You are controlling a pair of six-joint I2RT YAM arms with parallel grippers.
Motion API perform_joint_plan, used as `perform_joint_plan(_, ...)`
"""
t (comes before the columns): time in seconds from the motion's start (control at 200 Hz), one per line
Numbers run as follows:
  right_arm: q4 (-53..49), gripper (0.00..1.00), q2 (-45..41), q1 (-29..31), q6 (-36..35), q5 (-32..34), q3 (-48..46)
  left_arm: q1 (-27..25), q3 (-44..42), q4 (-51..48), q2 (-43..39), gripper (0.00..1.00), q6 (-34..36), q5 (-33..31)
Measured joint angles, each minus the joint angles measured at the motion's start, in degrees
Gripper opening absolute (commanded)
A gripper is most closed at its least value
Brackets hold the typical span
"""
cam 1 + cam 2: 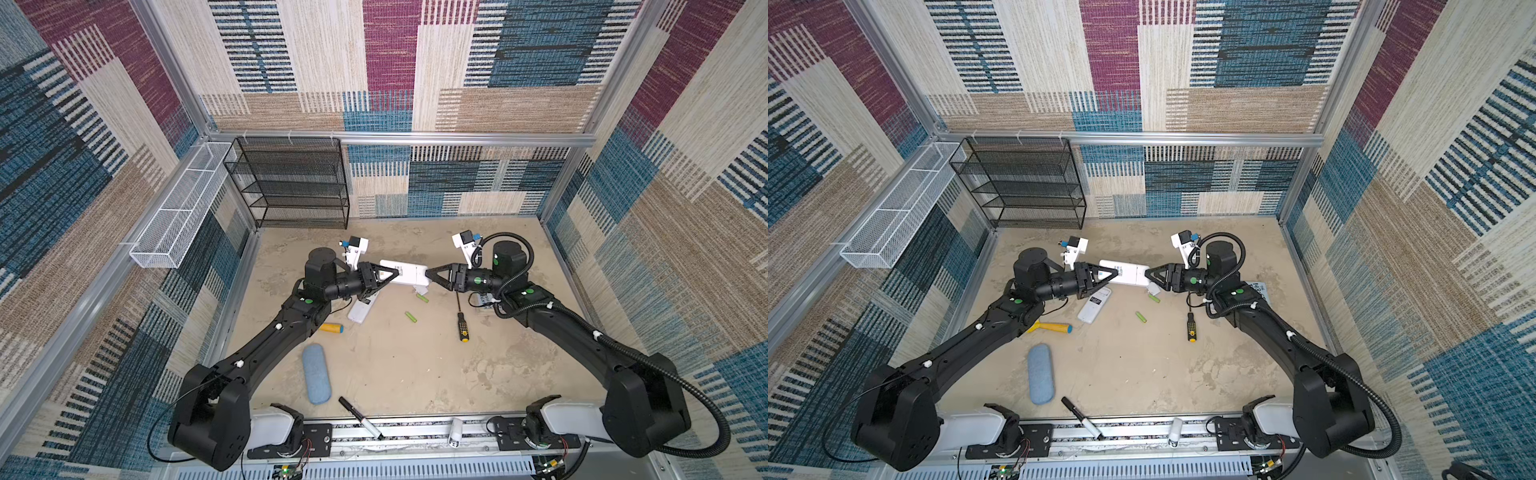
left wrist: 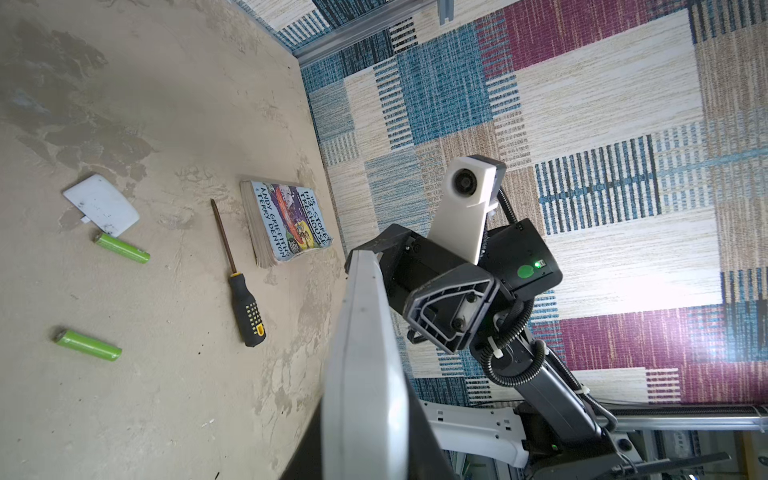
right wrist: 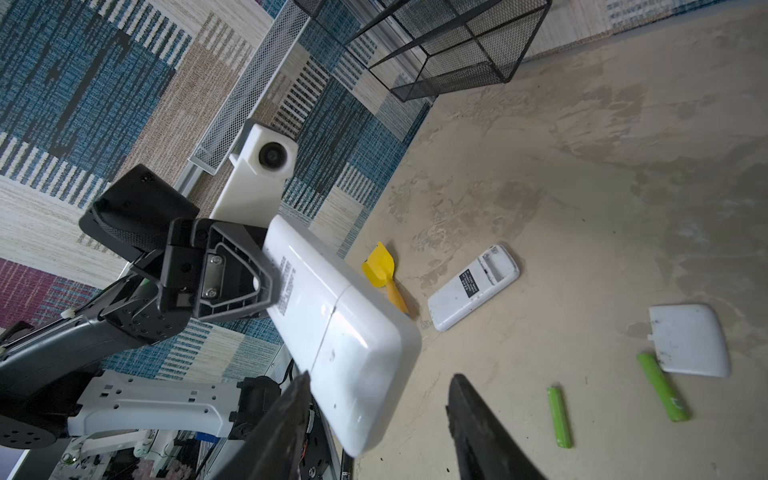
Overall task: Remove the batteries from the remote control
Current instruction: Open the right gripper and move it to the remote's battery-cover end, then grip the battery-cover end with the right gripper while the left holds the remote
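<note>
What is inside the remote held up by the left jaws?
Nothing shows: the held remote has its back cover on, hiding whatever is inside.

Batteries (image 1: 422, 298) lime green. Held remote (image 1: 405, 272) white, small black print on its back; loose cover (image 2: 102, 205) white, smudged dark. Screwdriver (image 1: 462, 328) black handle, yellow dots. Thick handle (image 1: 331, 328) yellow, blue end. Case (image 1: 316, 374) pale blue. Bench (image 1: 395, 374) mottled tan. Walls (image 1: 390, 62) patchwork of blue, maroon, beige stripes. Rack (image 1: 291, 183) black mesh; basket (image 1: 178, 208) white mesh.

left claw (image 1: 390, 277) gripping, white remote (image 1: 409, 272) aloft
</note>
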Motion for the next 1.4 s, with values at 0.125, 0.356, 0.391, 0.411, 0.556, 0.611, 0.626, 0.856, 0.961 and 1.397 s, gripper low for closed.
perform_joint_plan(0.125, 0.0, 0.54, 1.5, 1.0, 0.0, -0.4, 1.2, 0.0, -0.1, 0.0, -0.2, 0.05, -0.2, 0.0)
perform_joint_plan(0.356, 0.1, 0.5, 3.1, 1.9, 0.2, -0.5, 2.3, 0.0, -0.1, 0.0, -0.7, 0.05, -0.2, 0.0)
perform_joint_plan(0.391, 0.3, 0.49, 3.3, 1.9, 0.4, -0.5, 2.3, 0.0, -0.1, 0.0, -0.7, 0.05, -0.2, 0.0)
perform_joint_plan(0.411, 0.4, 0.48, 3.4, 1.9, 0.6, -0.5, 2.3, 0.0, -0.1, 0.0, -0.7, 0.05, -0.2, 0.0)
perform_joint_plan(0.556, 1.0, 0.46, 3.6, 1.9, 0.7, -0.5, 2.3, 0.0, -0.2, 0.0, -0.7, 0.04, -0.2, 0.0)
perform_joint_plan(0.611, 1.3, 0.45, 3.7, 1.9, 0.8, -0.6, 2.2, 0.0, -0.2, -0.1, -0.8, 0.04, -0.2, 0.0)
perform_joint_plan(0.626, 1.4, 0.45, 3.7, 1.9, 0.8, -0.6, 2.1, 0.0, -0.2, -0.1, -0.8, 0.04, -0.2, 0.0)
perform_joint_plan(0.856, 3.3, 0.44, 3.7, 1.9, 1.5, -1.4, 1.2, 0.1, -0.2, -0.3, -1.3, 0.04, -0.6, -0.1)
perform_joint_plan(0.961, 4.0, 0.44, 3.5, 1.4, 2.1, -2.1, 0.3, 0.2, -0.2, -0.3, -1.4, 0.04, -0.9, -0.4)
perform_joint_plan(1.397, 6.0, 0.48, 3.2, 0.3, 5.0, -3.8, -0.4, 0.2, -0.2, -0.2, -1.7, 0.04, -1.5, -0.5)
